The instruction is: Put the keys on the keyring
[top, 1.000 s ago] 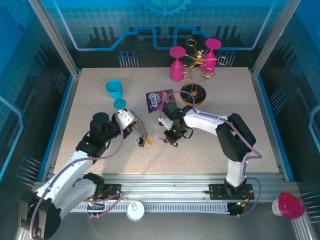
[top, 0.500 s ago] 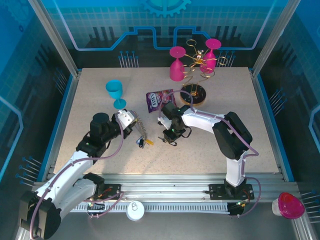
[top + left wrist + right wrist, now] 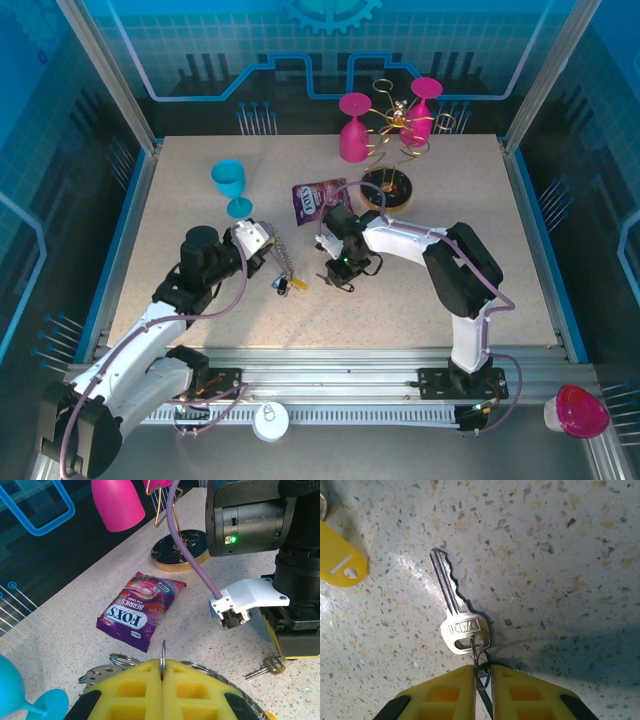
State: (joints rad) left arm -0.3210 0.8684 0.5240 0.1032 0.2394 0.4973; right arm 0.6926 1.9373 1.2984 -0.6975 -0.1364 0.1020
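The keyring [image 3: 162, 653] stands upright as a thin grey wire between the yellow pads [image 3: 135, 685] of the left gripper [image 3: 163, 669], which are pressed together on it, with more of its wire coils showing to either side just behind the pads. In the overhead view this gripper sits left of the table's [image 3: 180, 200] middle, and a small cluster of keys [image 3: 287, 284] with a yellow-orange tag lies just below it. A single silver key [image 3: 456, 611] lies flat on the speckled surface under the right gripper [image 3: 482, 677], blade pointing away. The small ring through its head reaches into the narrow gap between that gripper's yellow pads [image 3: 445, 692]; whether they pinch it or only stand around it I cannot tell. A yellow tag [image 3: 340, 562] lies to the key's left, apart from it. A purple snack packet [image 3: 141, 607] lies flat beyond the left gripper.
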